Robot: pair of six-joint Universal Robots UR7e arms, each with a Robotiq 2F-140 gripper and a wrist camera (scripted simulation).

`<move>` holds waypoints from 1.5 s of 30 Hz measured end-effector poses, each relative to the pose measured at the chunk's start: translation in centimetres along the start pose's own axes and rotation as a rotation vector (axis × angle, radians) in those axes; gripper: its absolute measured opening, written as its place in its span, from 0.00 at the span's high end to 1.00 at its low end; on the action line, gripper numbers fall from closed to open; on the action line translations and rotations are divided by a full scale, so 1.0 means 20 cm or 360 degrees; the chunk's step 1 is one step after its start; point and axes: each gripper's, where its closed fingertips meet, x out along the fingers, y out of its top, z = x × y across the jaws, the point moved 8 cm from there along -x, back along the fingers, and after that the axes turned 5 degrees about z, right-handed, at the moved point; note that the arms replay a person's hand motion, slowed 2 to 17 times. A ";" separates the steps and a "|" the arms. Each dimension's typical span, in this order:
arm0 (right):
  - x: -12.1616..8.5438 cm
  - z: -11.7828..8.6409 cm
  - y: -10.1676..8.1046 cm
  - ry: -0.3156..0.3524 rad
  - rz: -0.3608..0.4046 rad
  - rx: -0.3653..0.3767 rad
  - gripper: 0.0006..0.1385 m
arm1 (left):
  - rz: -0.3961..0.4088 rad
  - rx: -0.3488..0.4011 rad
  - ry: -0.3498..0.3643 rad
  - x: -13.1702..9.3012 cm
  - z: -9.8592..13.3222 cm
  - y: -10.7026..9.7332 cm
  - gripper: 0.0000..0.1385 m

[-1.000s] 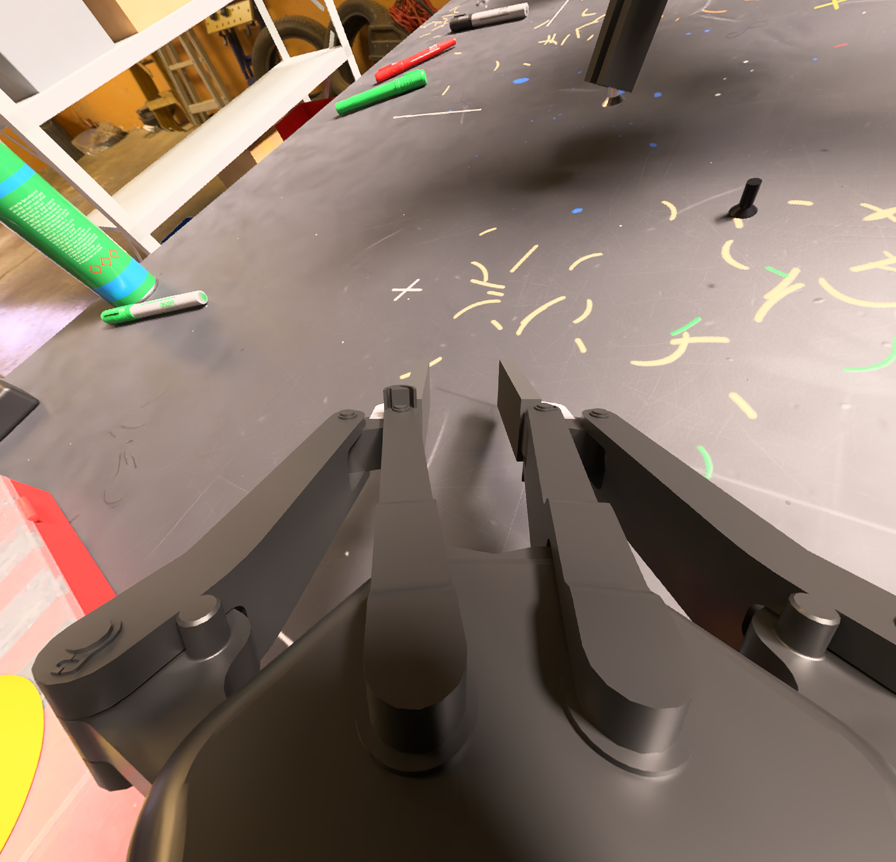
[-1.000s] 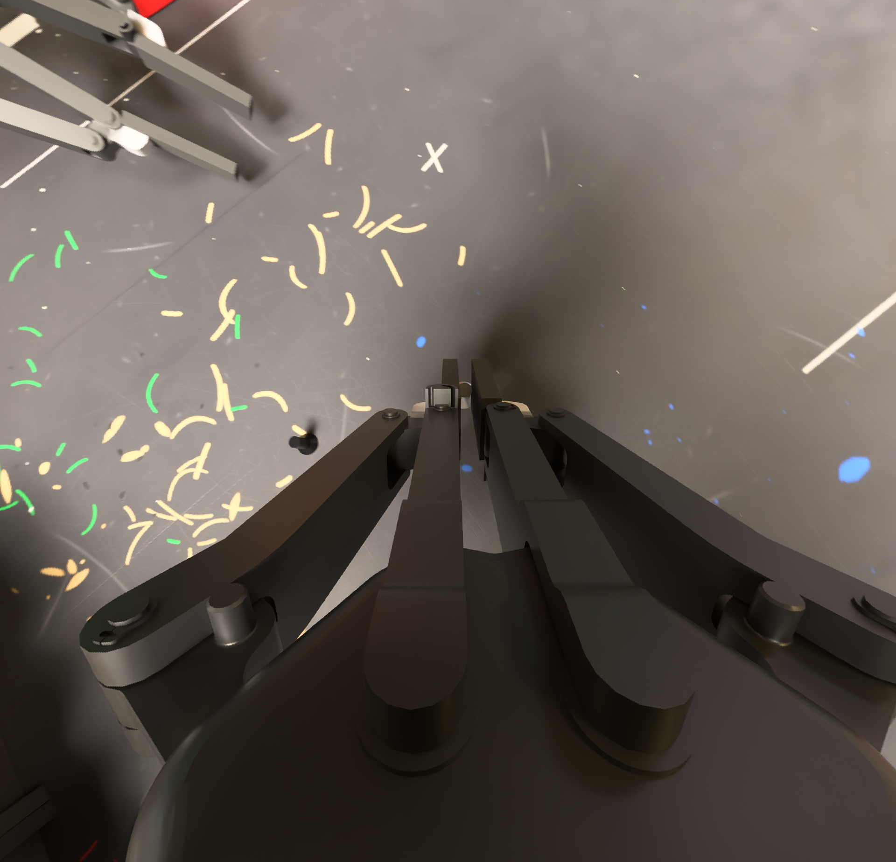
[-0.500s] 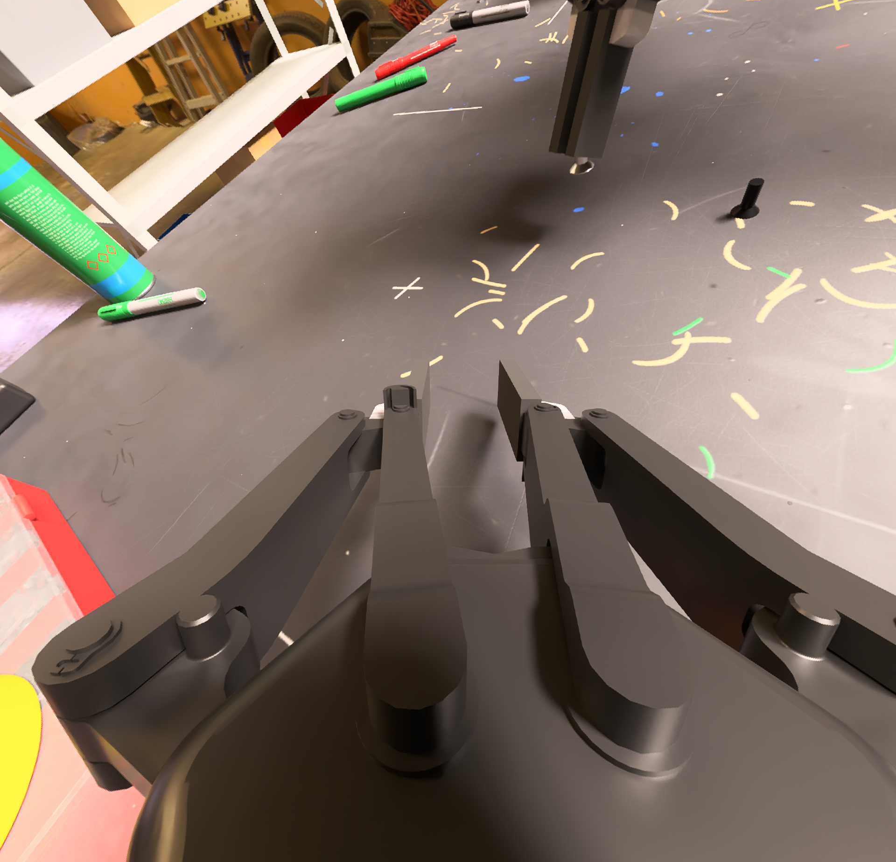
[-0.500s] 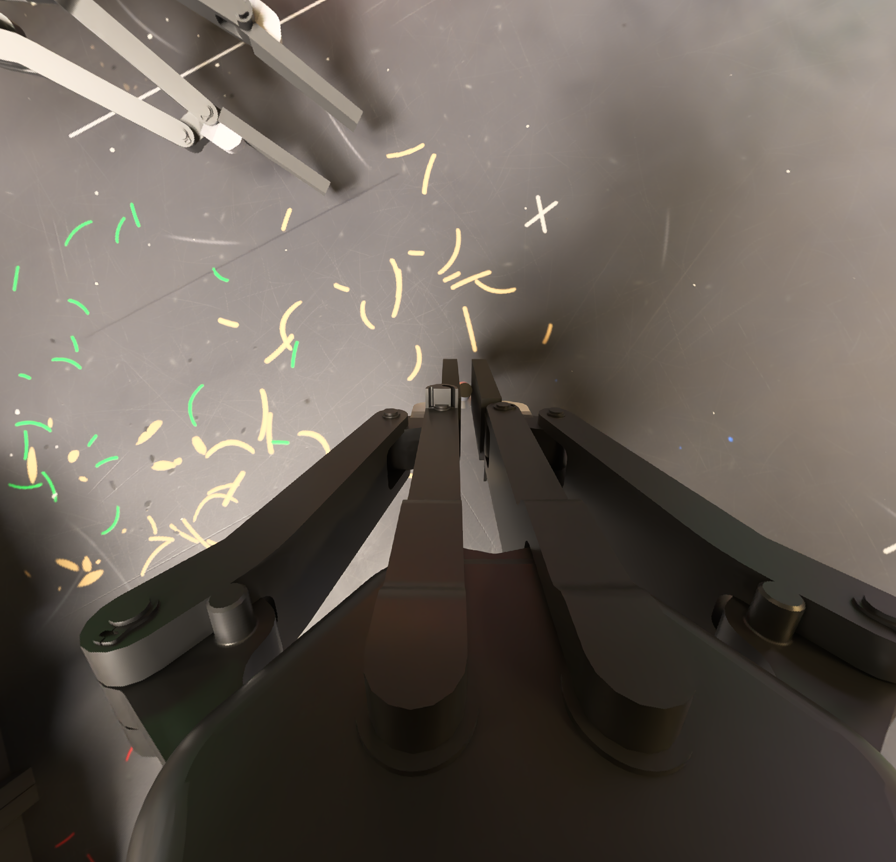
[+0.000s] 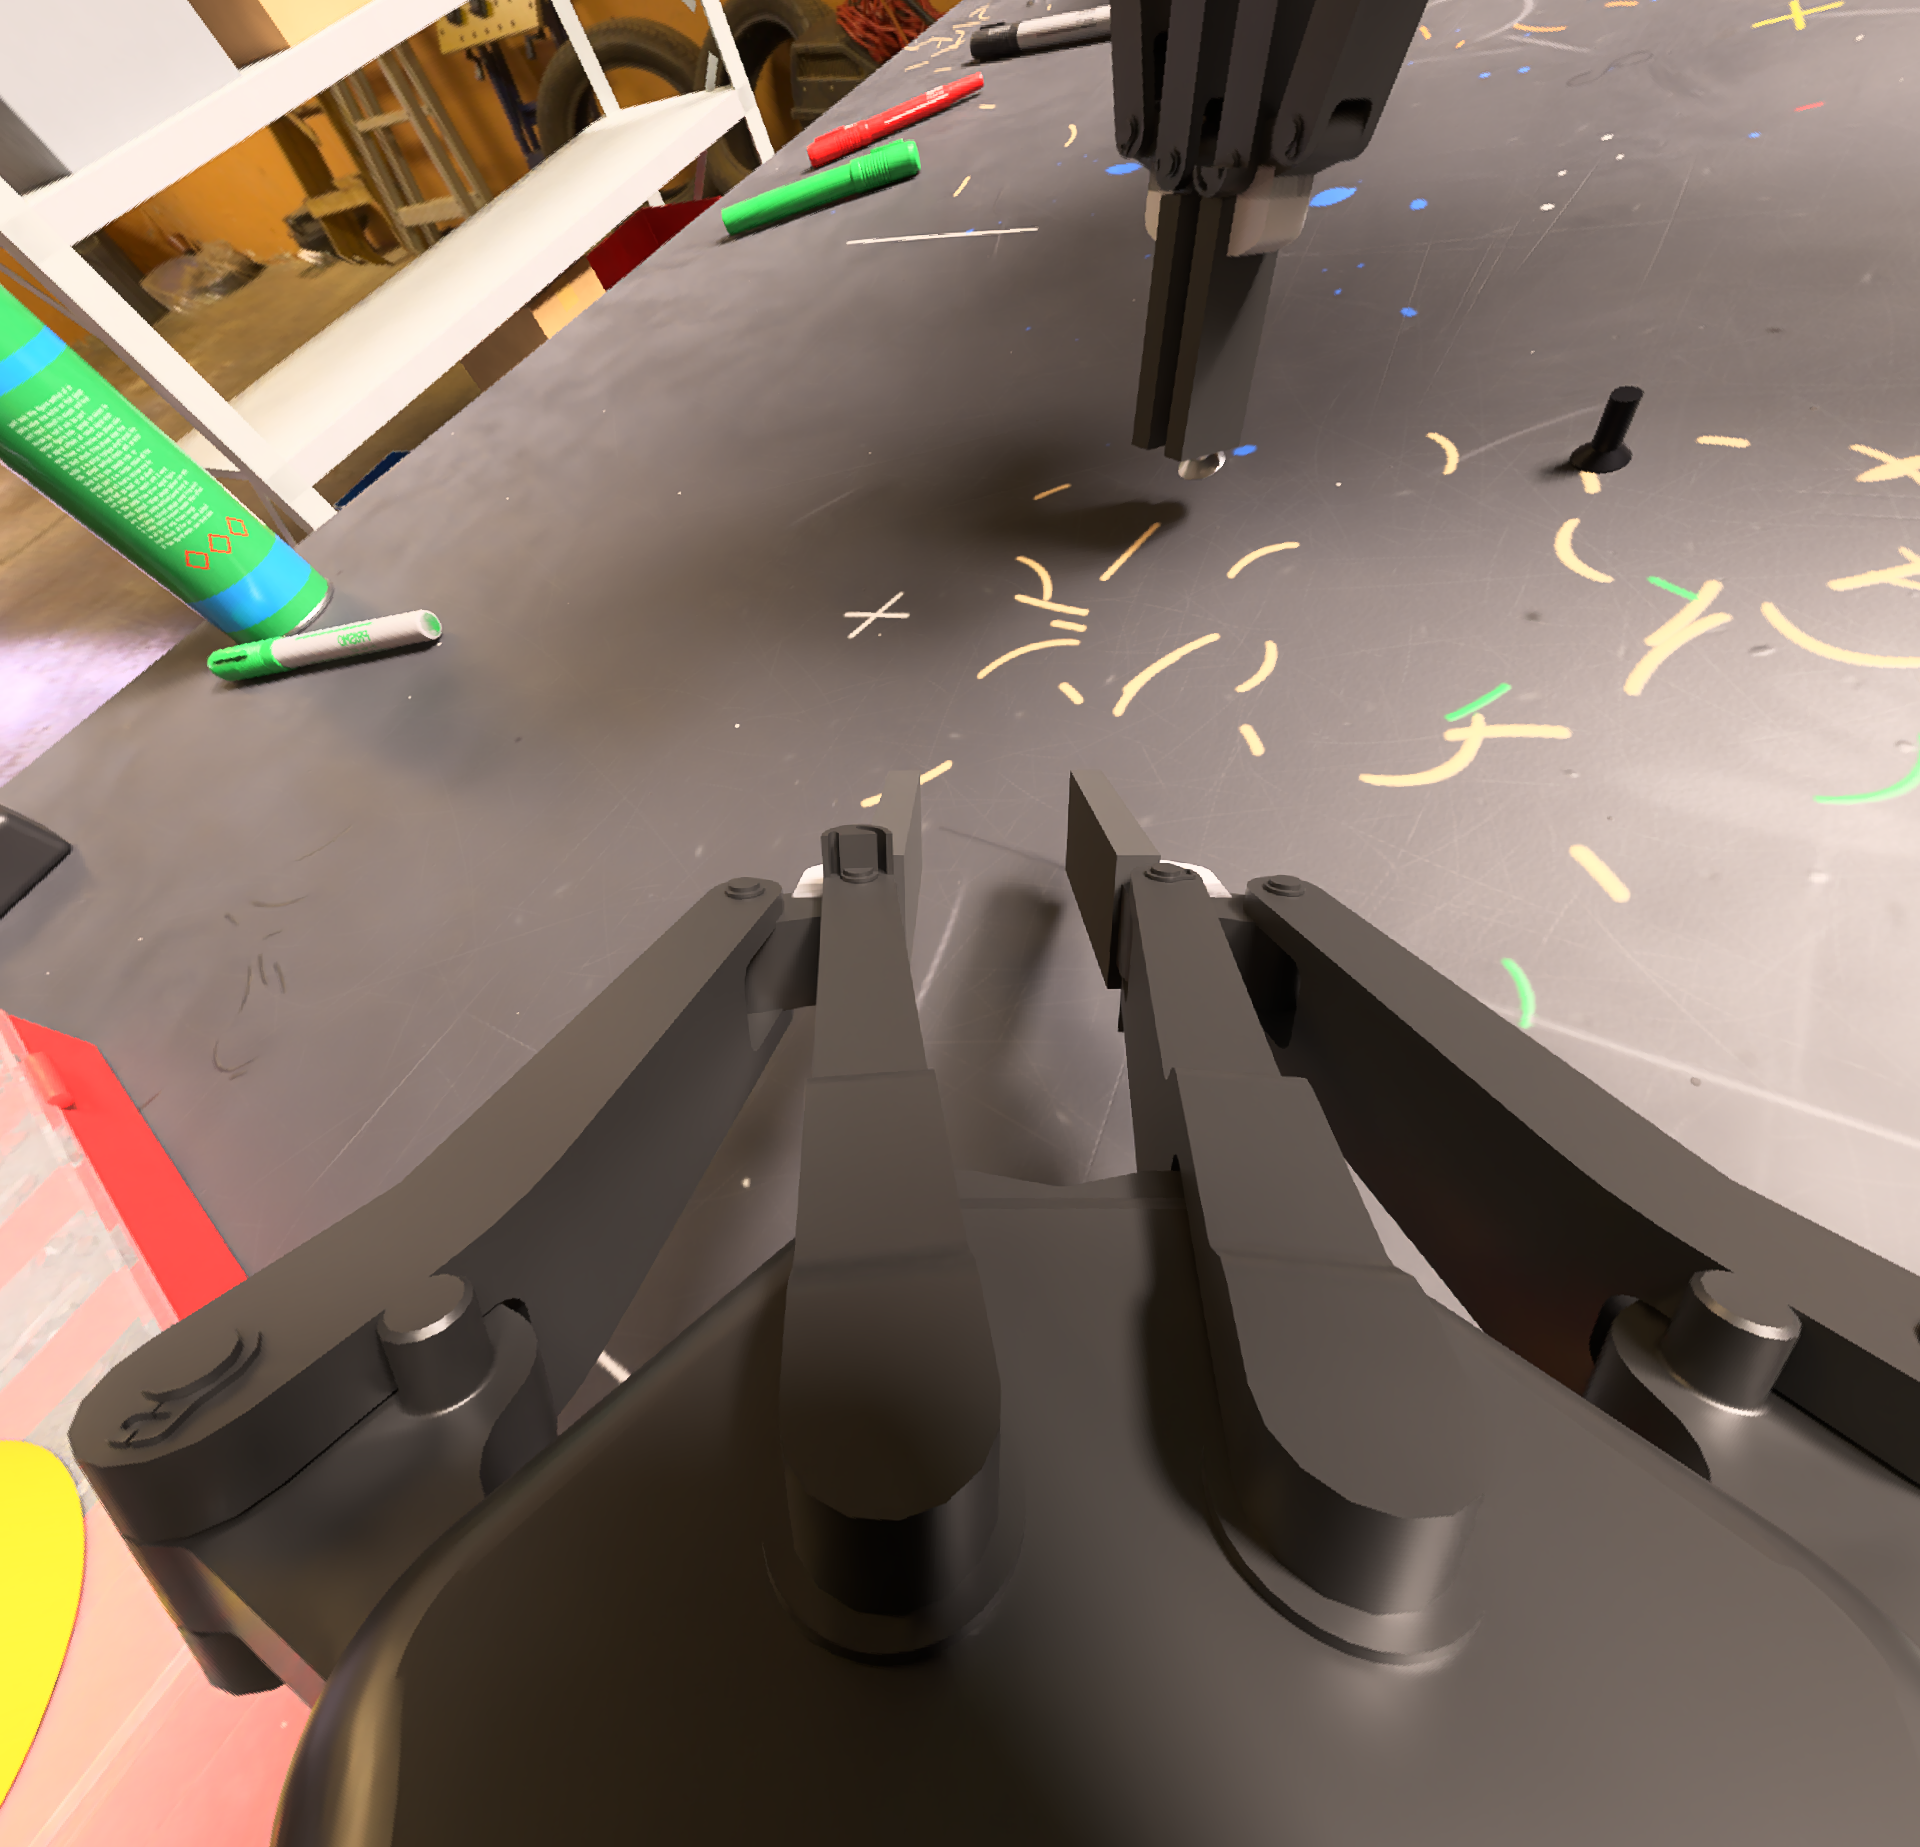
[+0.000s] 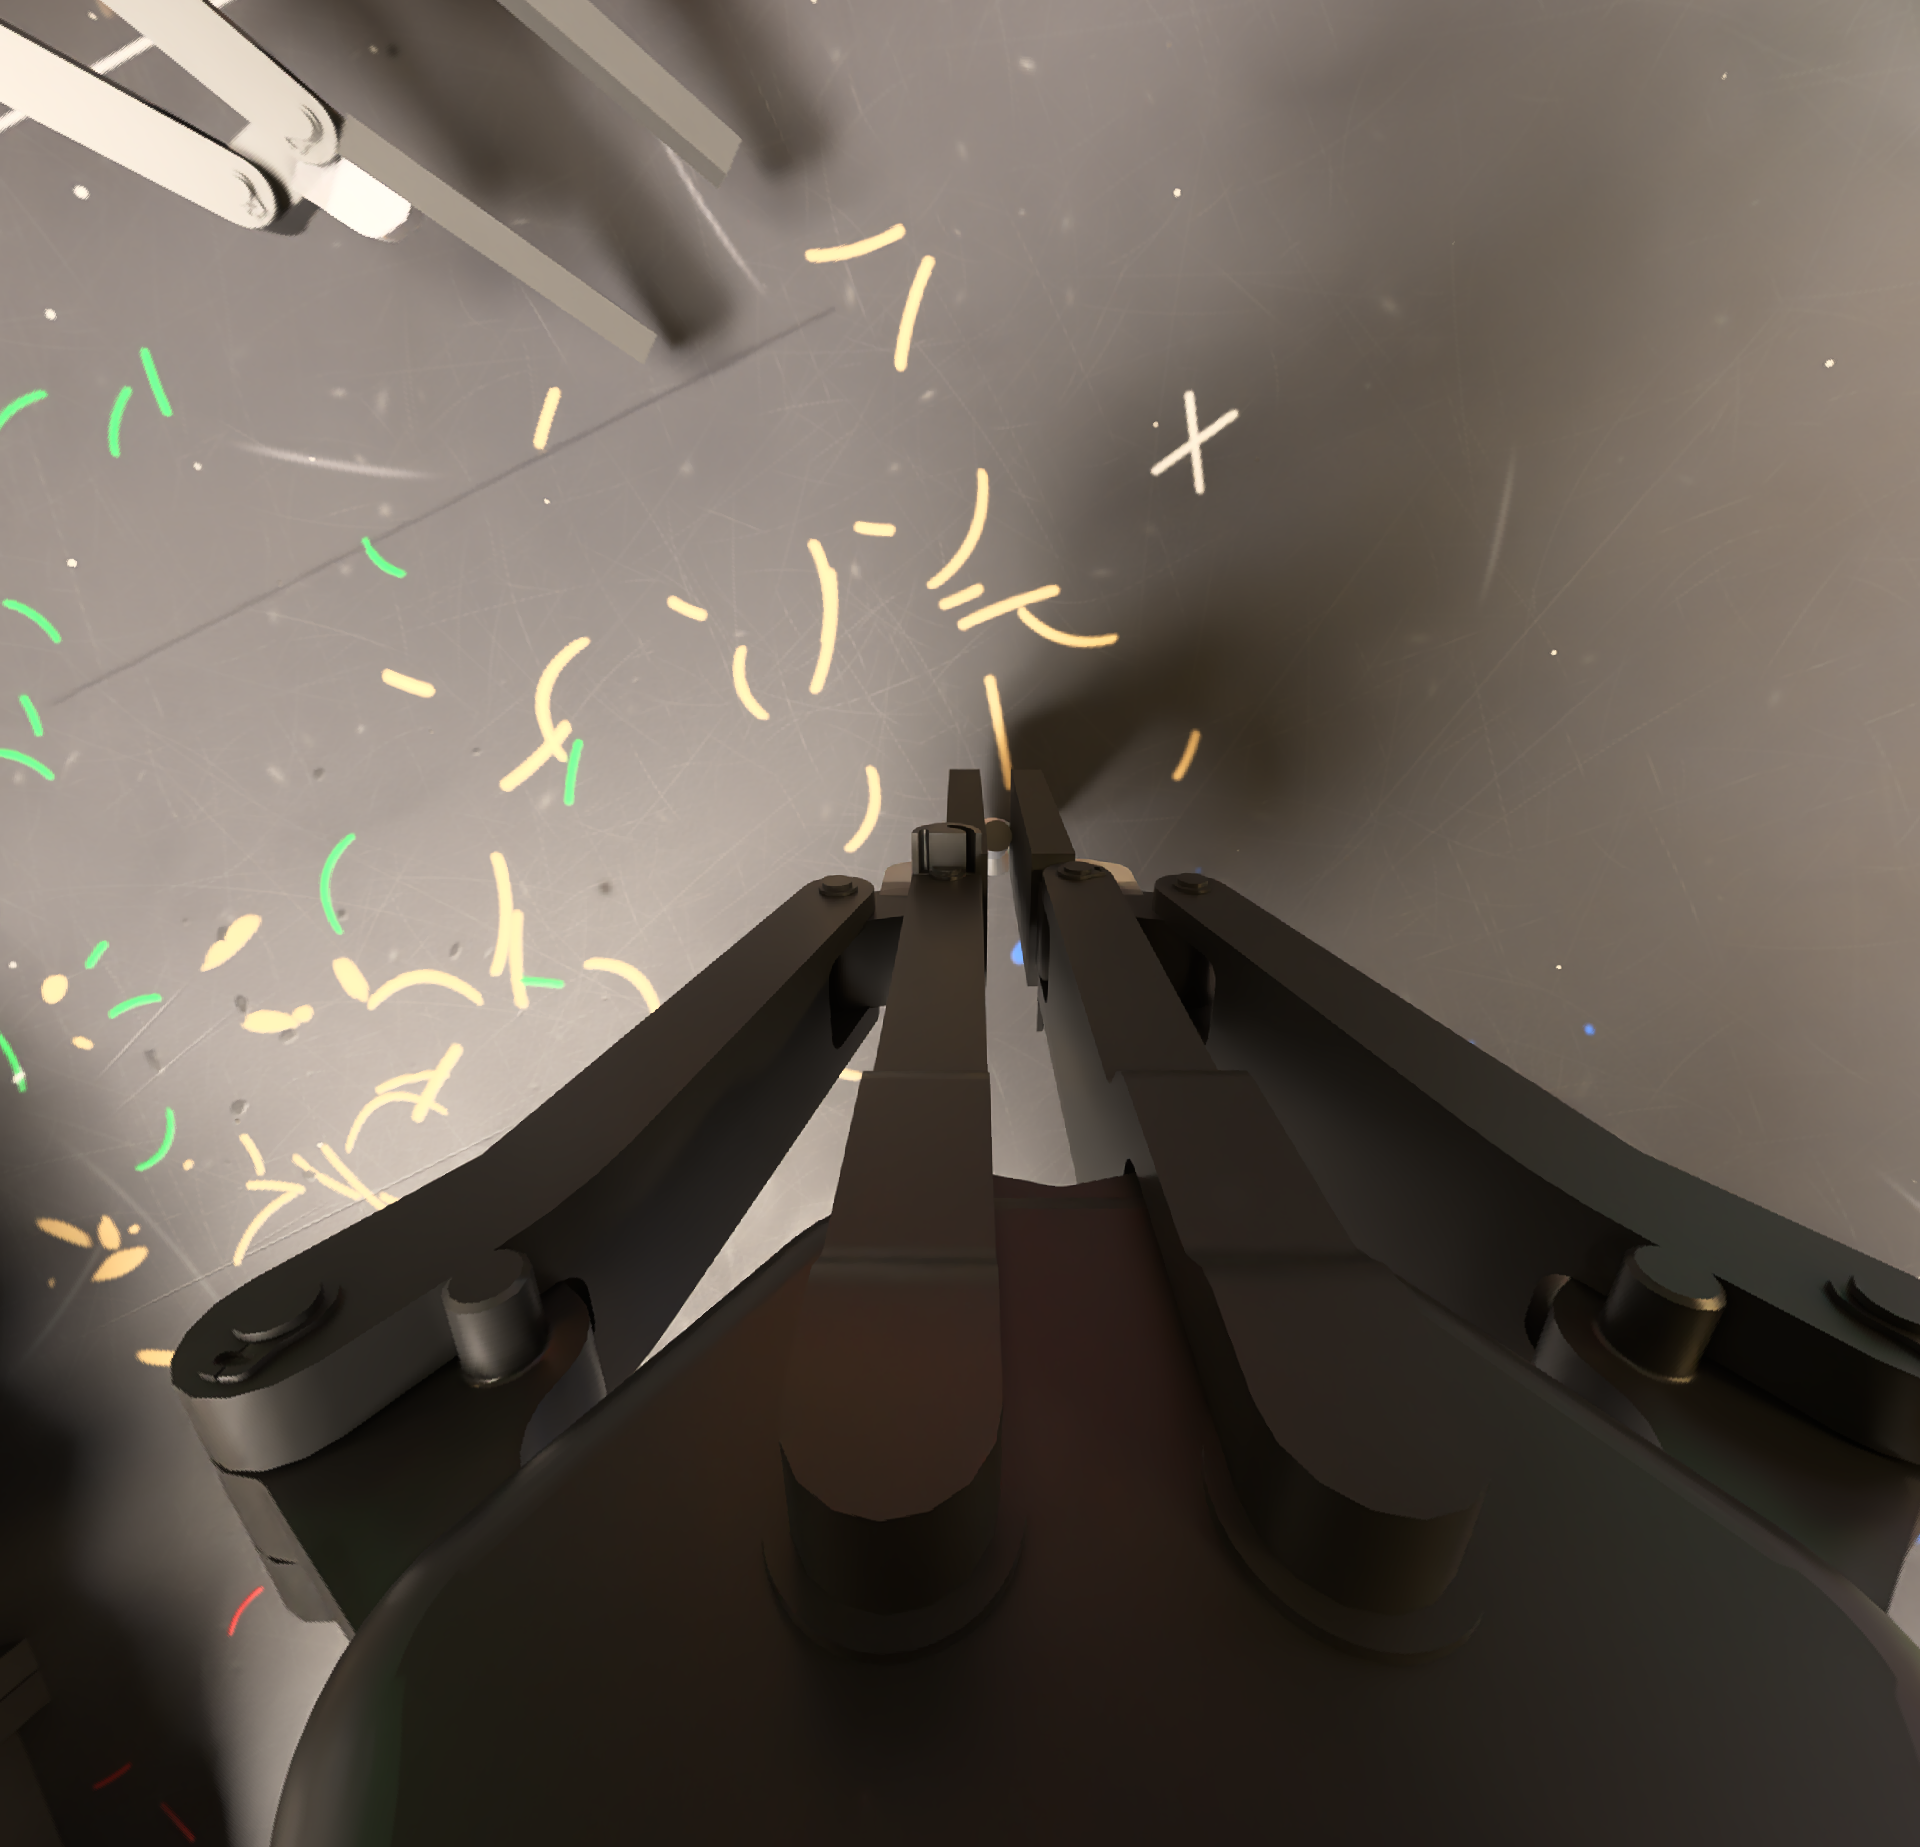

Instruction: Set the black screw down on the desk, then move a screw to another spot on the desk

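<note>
A black screw stands head-down on the dark desk at the right of the left wrist view. My right gripper is shut on a small silver screw. In the left wrist view it hangs just above the desk with the silver screw's head poking out below its fingertips. My left gripper is open and empty, low over the desk near its front; its fingers show at the top left of the right wrist view.
A green spray can stands and a green-capped marker lies at the desk's left edge. Green, red and black markers lie farther back. A white shelf stands beyond the edge. A red box sits at the near left.
My right gripper has carried the silver screw toward the left gripper and lower, close to the desk. The black screw and the left gripper have not moved.
</note>
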 end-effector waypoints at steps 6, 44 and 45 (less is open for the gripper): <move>0.03 0.02 0.00 -0.0014 -0.0038 0.0001 0.95 | 0.0003 0.0003 0.0002 0.00 0.00 0.00 0.73; 0.05 -0.02 0.02 -0.0111 -0.0064 -0.0355 0.95 | -0.0014 0.0054 0.0009 0.00 0.02 0.00 0.72; 0.05 -0.02 0.02 -0.0117 -0.0066 -0.0366 0.95 | -0.0014 0.0054 0.0009 0.00 0.02 0.00 0.72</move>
